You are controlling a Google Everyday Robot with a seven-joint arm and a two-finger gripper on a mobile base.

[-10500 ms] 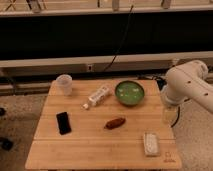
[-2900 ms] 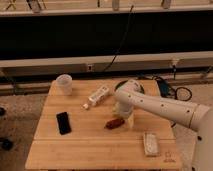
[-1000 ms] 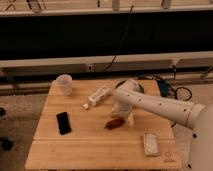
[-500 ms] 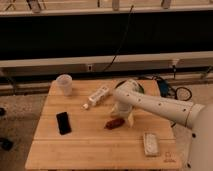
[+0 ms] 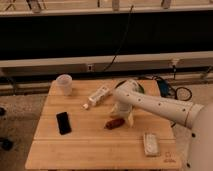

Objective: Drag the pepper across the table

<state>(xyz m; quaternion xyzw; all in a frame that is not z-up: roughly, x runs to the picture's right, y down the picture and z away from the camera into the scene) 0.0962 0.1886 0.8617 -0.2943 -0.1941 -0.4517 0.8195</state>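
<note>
- Gripper [image 5: 123,116] low at frame centre, right at pepper [image 5: 114,123]; open, not grasping.
- Pepper lies mid-table [image 5: 90,145].
- Judged: approach done; drag across not yet done.

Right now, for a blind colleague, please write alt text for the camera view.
A white robot arm reaches from the picture's right over a wooden table, its gripper down at the right end of a dark red pepper near the middle. A black phone, a white tube, a cup and a white block are also on it.
</note>
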